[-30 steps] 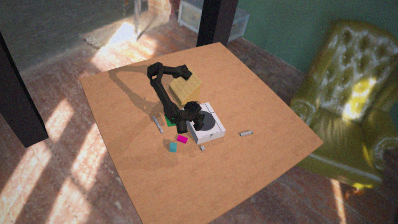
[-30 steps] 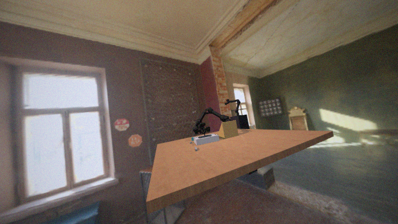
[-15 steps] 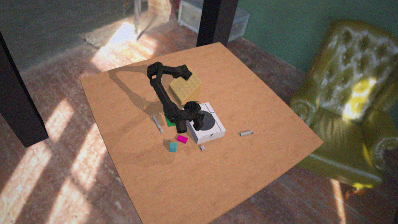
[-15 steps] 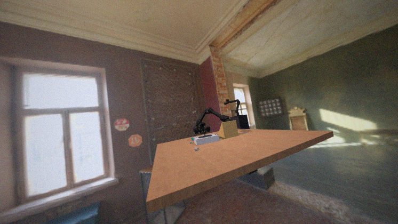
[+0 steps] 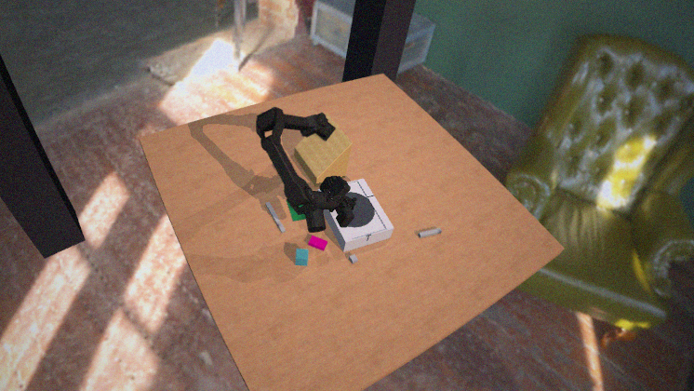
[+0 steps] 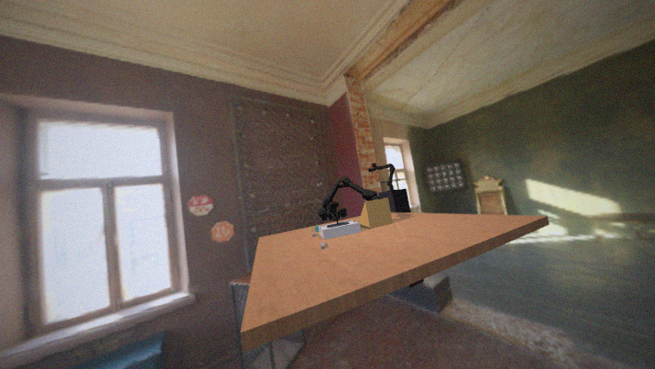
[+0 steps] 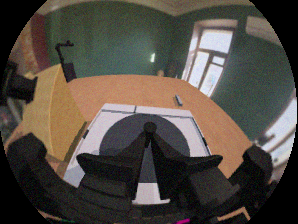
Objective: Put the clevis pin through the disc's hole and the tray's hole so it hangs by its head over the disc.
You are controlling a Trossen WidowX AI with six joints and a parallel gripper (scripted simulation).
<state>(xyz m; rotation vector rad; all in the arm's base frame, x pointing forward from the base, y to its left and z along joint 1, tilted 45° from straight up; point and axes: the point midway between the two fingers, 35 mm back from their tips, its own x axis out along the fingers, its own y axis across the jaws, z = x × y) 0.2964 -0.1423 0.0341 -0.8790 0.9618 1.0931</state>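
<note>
Grey bar: lying left of the tray, flat on the wood.
Gripper [image 5: 345, 221] [image 6: 337, 221] [image 7: 148, 133]: clenched on the pin, over the disc!
Pin [image 7: 150, 127]: round end right between the fingertips; shank hidden.
Disc [image 5: 365, 209] [image 7: 117, 137]: flat in the white tray [image 5: 368, 239] [image 6: 341, 230] [image 7: 120, 108].
Grey cylinder [image 5: 429, 233]: lying farther right.

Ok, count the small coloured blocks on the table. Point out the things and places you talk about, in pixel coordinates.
3: the magenta block [image 5: 317, 242] beside the tray [image 5: 369, 239] [image 6: 342, 230] [image 7: 197, 131], teal [image 5: 301, 257] beyond it, green [image 5: 295, 214] partly under the arm. Others may be hidden.
</note>
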